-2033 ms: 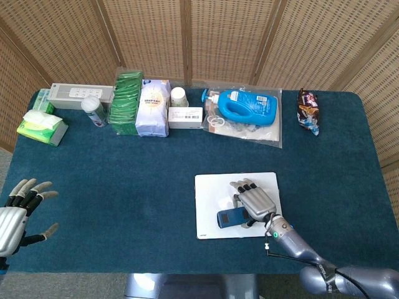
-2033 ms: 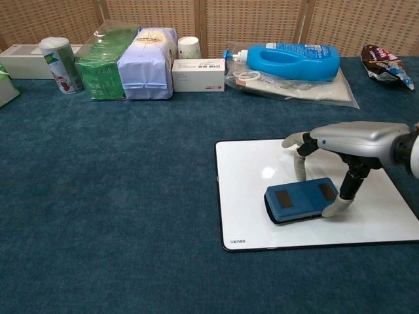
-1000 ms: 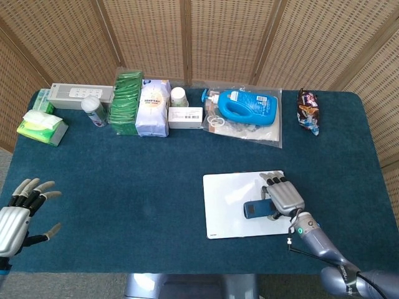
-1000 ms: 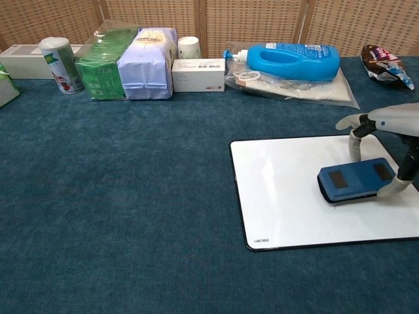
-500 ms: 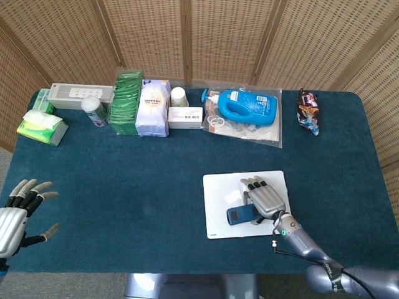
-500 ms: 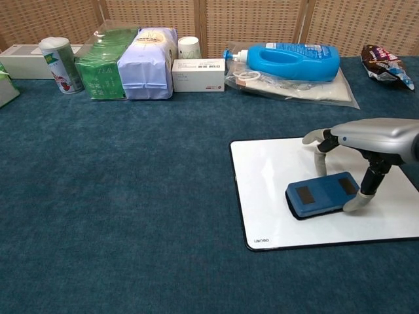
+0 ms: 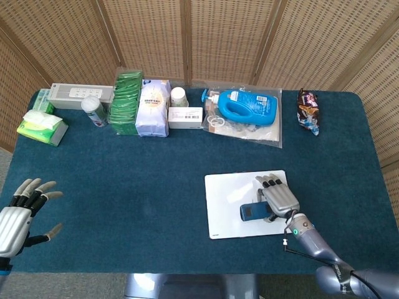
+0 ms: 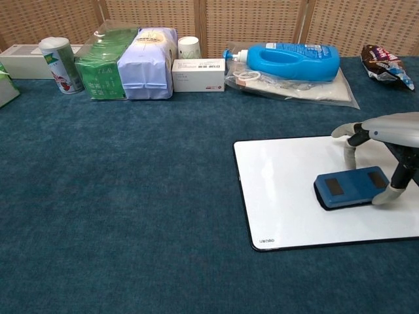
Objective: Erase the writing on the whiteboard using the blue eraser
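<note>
The whiteboard lies flat on the blue cloth at the front right; its visible surface shows no writing. On it rests the blue eraser, a flat block with two dark patches on top. My right hand arches over the eraser's right end and grips it between thumb and fingers. My left hand hovers at the front left edge of the table, fingers spread, holding nothing; the chest view does not show it.
Along the back stand a grey box, a can, green packs, a white bag, a cup, a small carton and a blue bottle on plastic. A tissue pack lies far left, a snack bag far right.
Over the last half second my right hand slid the eraser to the right across the board, after sweeping left before that. The board has crept slightly right. The left hand stayed put.
</note>
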{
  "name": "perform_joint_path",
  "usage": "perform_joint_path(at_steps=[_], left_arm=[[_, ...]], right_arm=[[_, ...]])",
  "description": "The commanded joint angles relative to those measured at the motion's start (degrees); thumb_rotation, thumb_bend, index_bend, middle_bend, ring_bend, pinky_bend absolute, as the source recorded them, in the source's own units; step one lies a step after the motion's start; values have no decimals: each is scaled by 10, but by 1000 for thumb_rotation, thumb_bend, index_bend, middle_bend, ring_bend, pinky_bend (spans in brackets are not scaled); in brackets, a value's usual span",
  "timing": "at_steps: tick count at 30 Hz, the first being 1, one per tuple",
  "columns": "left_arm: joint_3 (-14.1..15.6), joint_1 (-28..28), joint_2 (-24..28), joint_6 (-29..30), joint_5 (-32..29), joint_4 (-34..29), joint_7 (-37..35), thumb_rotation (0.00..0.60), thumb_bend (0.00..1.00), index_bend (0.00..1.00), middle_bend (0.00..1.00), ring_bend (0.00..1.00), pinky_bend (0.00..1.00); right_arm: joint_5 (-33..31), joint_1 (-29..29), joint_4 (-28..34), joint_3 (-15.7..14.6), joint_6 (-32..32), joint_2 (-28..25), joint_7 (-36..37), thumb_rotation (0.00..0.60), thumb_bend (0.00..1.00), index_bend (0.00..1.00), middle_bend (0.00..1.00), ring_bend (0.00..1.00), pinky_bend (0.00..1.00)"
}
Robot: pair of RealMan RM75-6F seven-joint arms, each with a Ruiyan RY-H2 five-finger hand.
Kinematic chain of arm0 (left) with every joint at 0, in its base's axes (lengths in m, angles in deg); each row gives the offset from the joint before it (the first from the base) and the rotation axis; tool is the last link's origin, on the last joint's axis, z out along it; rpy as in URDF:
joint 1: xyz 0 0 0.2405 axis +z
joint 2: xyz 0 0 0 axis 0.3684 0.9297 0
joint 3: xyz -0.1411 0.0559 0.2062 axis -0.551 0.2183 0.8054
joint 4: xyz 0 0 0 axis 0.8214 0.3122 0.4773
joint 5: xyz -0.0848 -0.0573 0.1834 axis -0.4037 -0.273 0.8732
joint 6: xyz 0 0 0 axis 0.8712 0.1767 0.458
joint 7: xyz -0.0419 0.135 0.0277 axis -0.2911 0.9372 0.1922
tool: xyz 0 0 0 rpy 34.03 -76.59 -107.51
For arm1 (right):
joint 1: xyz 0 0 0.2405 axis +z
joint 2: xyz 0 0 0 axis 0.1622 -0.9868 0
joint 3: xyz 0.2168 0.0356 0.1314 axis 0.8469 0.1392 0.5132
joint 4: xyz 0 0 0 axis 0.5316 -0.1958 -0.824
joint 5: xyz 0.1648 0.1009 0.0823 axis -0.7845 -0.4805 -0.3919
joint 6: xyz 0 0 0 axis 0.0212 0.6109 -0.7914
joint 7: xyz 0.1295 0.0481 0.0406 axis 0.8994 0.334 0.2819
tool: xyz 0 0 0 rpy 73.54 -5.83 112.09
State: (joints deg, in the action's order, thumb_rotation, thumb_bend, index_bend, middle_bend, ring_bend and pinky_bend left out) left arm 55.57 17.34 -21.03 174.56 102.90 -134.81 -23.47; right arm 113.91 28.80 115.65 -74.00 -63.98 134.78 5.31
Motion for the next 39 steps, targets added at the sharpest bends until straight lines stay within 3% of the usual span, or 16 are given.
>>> perform_joint_path(at_steps=[1,13,25,39], left_arm=[[0,-1,-1,-1,-1,1,-1,600,295,263,181,39,0],[1,1,0,1,-2,6,-8,600,295,263,181,39,0],[5,9,7,12,1,6,-10,600,294,263,181,39,0],[5,9,9,13,4,2,-8,600,294,263,181,39,0]], right_arm=[[-7,-2,1,3,-4,-13,0,600,109,557,82,0,0],[-25,25,1,34,15,-3,-6,600,109,555,80,0,0],[-36,38,-38,29,31,45,-13,600,108,556,77,0,0],[-34,19,-62,20,25,33,8,600,109,559,77,0,0]])
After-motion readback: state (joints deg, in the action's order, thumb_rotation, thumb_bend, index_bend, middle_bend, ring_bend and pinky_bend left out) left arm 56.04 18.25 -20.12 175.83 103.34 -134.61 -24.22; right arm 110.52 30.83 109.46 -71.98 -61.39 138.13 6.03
